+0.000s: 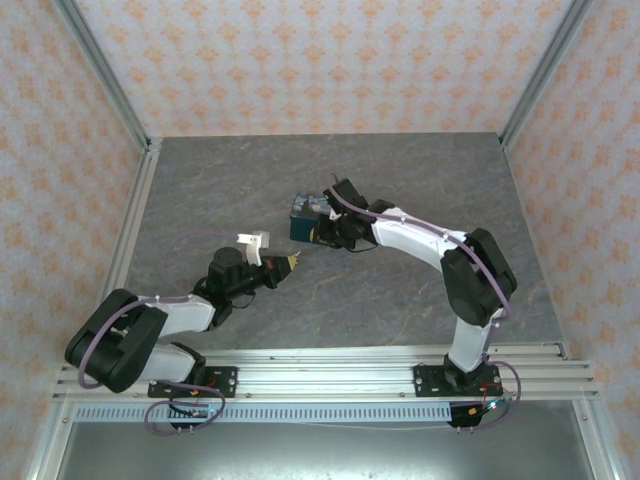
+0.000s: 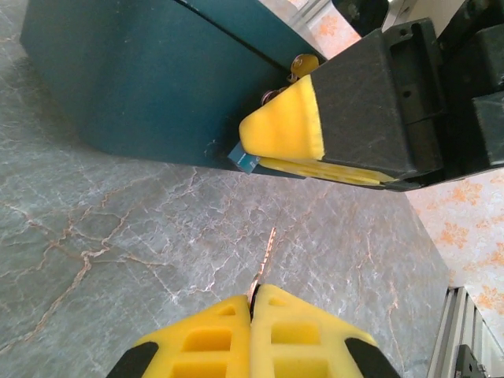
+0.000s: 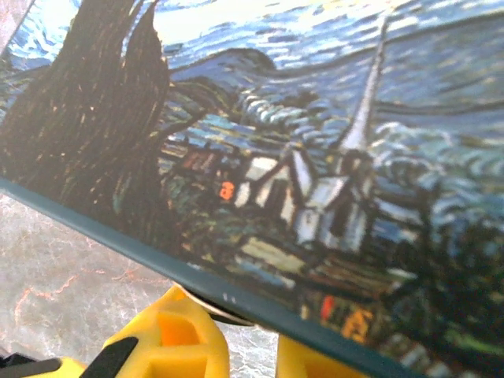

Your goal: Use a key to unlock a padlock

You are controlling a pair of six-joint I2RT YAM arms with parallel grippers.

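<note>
My left gripper (image 2: pixel 253 303) is shut on the key (image 2: pixel 266 256), whose thin golden blade sticks forward over the table toward the padlock. A teal-blue corner of the padlock (image 2: pixel 244 160) shows at the foot of the dark blue tin (image 2: pixel 157 79), pinched between the right gripper's yellow fingers (image 2: pixel 287 126). From above, the left gripper (image 1: pixel 291 263) sits a short gap left and below the right gripper (image 1: pixel 318 235), which is pressed against the tin (image 1: pixel 303 212). In the right wrist view the tin's painted lid (image 3: pixel 299 134) hides the padlock above my right gripper (image 3: pixel 252 335).
The grey marbled table (image 1: pixel 420 170) is walled by patterned panels on three sides. An aluminium rail (image 1: pixel 340 370) carrying both arm bases runs along the near edge. A gold hasp (image 2: pixel 304 63) sits on the tin's side above the padlock.
</note>
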